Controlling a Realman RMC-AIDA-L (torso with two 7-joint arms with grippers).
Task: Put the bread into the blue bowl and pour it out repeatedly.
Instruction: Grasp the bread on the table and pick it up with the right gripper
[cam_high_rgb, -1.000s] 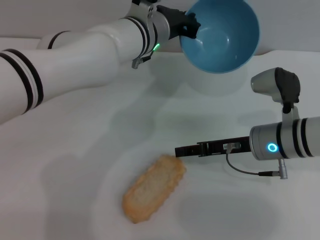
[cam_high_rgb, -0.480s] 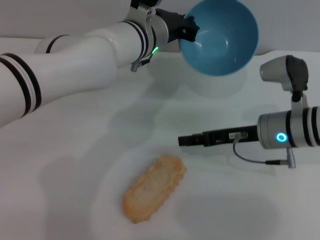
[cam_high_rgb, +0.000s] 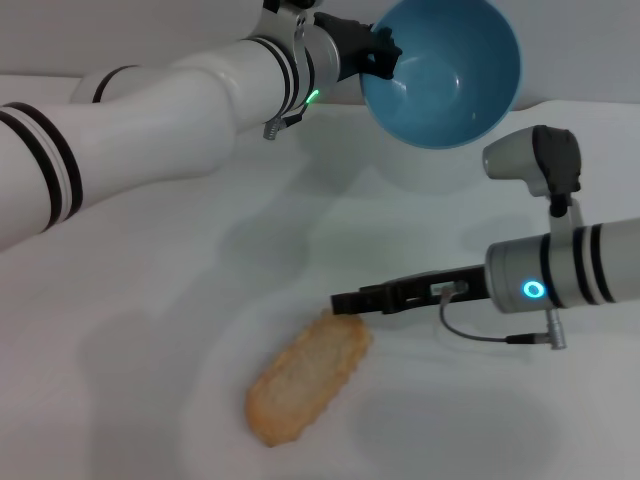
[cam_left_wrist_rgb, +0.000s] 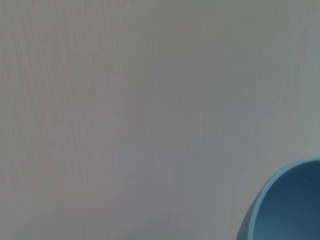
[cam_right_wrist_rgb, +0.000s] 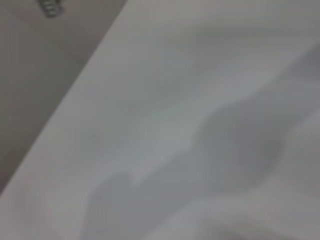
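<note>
Your left gripper (cam_high_rgb: 375, 52) pinches the blue bowl (cam_high_rgb: 445, 70) by its rim, tipped, above the bench's far edge. Right gripper (cam_high_rgb: 345, 300) is part open, tip just touching the bread (cam_high_rgb: 305, 378) near the front edge.

White desk under soft, even light

The desk (cam_high_rgb: 150, 330) is a plain white surface filling nearly the whole head view, marked only by faint grey shadows. Beyond the desk's far edge stands a bare, pale grey wall (cam_high_rgb: 120, 30). Beside the desk, the right wrist view shows a darker grey area.
</note>
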